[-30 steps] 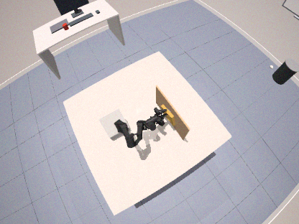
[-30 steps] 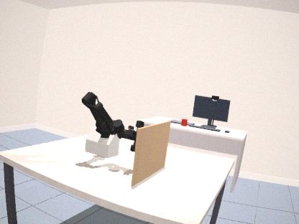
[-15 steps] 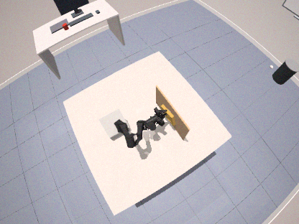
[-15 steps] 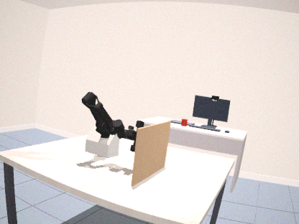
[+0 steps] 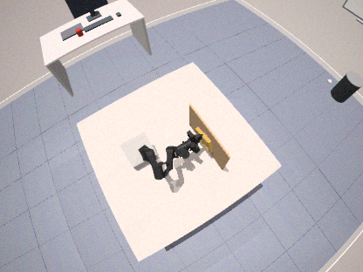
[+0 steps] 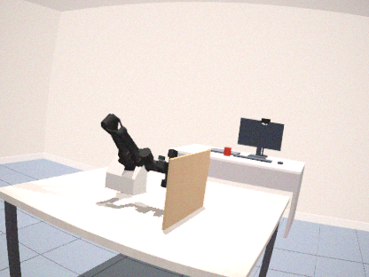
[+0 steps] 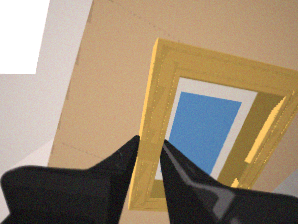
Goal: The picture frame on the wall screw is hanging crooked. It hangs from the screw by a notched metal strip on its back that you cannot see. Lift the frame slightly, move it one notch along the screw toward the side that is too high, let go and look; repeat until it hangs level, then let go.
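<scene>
White table (image 5: pixel 131 218) (image 6: pixel 89 213), a tan upright panel (image 5: pixel 218 152) (image 6: pixel 187 191) standing on it. A black arm (image 5: pixel 153 163) (image 6: pixel 126 144) reaches toward the panel. A yellow picture frame (image 5: pixel 209 143) (image 7: pixel 170 65) with a blue centre sits against the panel's arm-facing side; the gripper (image 5: pixel 200 139) (image 7: pixel 149 141) is closed partway, its fingers pinching one side bar of the frame.

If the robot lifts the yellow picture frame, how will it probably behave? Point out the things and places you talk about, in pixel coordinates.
The picture frame (image 5: pixel 210 146) (image 7: pixel 167 65) looks stiff, having straight, thick borders. It may swing or tilt, since the end effector (image 5: pixel 199 138) (image 7: pixel 149 141) grips only one side border. Its flat faces suggest it should not roll.
</scene>
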Available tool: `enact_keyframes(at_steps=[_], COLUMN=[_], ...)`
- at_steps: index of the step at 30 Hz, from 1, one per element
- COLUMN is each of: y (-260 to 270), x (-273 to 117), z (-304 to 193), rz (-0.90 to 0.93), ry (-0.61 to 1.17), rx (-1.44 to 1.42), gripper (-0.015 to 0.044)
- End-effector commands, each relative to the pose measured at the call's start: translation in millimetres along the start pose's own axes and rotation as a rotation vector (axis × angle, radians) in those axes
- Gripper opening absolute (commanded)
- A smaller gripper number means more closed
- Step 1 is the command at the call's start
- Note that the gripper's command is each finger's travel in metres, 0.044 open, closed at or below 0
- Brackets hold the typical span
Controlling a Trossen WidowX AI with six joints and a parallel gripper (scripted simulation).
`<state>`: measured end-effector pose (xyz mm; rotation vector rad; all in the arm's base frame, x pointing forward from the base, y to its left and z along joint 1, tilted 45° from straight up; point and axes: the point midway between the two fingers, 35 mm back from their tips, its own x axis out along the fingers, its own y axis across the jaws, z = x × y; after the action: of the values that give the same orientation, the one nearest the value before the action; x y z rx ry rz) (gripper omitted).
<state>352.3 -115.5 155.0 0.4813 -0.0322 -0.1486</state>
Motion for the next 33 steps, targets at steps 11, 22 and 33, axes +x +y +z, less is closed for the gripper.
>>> enact_keyframes(at_steps=[11,22,33], y=[1.9,5.5,8.7], x=[0.1,0.1,0.1], z=[0.0,0.0,0.1], rz=[-0.001,-0.001,-0.001], ry=[-0.001,-0.001,-0.001], rx=[0.006,0.006,0.006], gripper=[0.0,0.0,0.0])
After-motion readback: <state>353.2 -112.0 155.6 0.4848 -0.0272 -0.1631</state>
